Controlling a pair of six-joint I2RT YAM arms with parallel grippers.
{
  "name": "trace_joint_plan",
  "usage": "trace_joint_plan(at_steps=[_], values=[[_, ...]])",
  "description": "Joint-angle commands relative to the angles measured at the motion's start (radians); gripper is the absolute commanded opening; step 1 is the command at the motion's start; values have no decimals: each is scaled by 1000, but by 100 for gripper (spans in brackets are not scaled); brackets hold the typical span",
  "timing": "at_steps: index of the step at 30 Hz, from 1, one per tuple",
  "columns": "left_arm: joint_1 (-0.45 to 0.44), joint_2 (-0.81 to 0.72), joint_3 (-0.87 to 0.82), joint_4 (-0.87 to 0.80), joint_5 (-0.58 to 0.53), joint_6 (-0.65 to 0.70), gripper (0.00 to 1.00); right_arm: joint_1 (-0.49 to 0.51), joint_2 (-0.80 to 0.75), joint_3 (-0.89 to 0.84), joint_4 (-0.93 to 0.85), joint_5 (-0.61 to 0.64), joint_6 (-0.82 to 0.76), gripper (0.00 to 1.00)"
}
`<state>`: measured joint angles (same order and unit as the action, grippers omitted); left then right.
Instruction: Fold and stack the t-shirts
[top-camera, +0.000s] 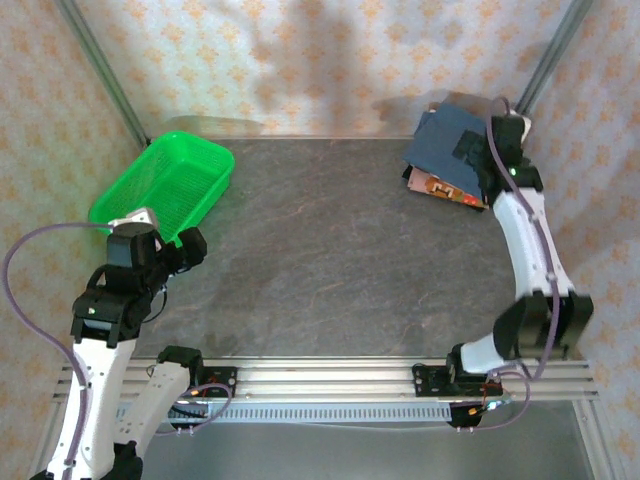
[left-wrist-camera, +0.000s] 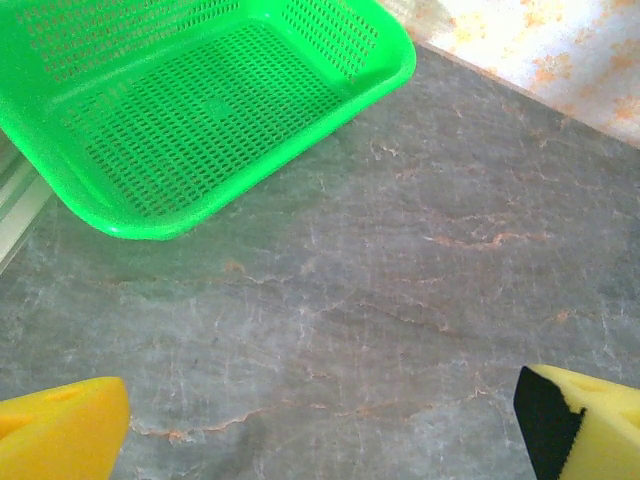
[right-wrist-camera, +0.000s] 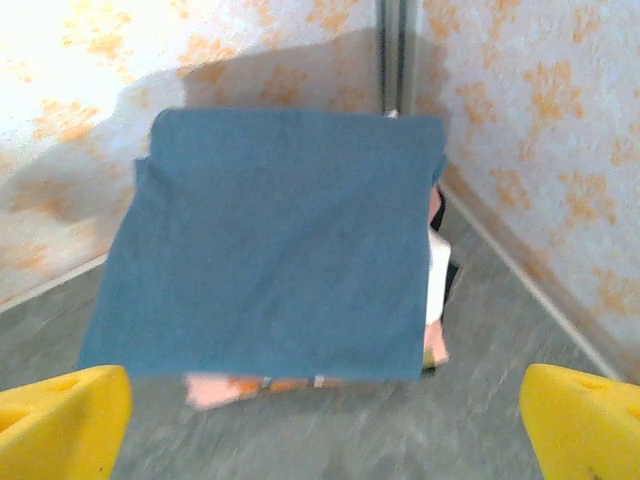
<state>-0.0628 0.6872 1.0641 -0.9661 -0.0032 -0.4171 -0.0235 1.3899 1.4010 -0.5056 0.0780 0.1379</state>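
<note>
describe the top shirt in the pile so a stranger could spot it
Go to the far right corner of the grey table. On the pile of shirts there, the slate-blue t-shirt lies on top: plain and dark, unlike the orange-printed shirt peeking out below.

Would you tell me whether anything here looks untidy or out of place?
Slightly: under the blue shirt, the orange shirt and the white shirt poke out past its edges, so the three are not squared up.
</note>
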Motion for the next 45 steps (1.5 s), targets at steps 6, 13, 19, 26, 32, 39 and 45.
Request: trace_joint_plan(at_steps=[6, 13, 19, 26, 32, 39, 45], values=[[16, -4, -275, 352, -225, 57, 100, 44, -450, -548, 19, -159, 63, 99], [26, 43, -606, 889, -268, 228, 100, 44, -809, -1023, 379, 104, -48, 99], [60, 147, -752, 1241, -288, 295, 100, 43, -645, -1129, 706, 124, -23, 99], [90, 466, -743, 1504, -161, 270, 100, 41, -282, -1173, 1243, 108, -114, 99], [84, 627, -722, 1678, -157, 311, 100, 27, 37, -1140, 1511, 45, -121, 99], [31, 798, -640, 1692, -99, 404, 100, 42, 160, -1025, 1426, 60, -138, 99], [26, 813, -648, 1733, -105, 411, 100, 44, 153, -1043, 1442, 56, -145, 99]])
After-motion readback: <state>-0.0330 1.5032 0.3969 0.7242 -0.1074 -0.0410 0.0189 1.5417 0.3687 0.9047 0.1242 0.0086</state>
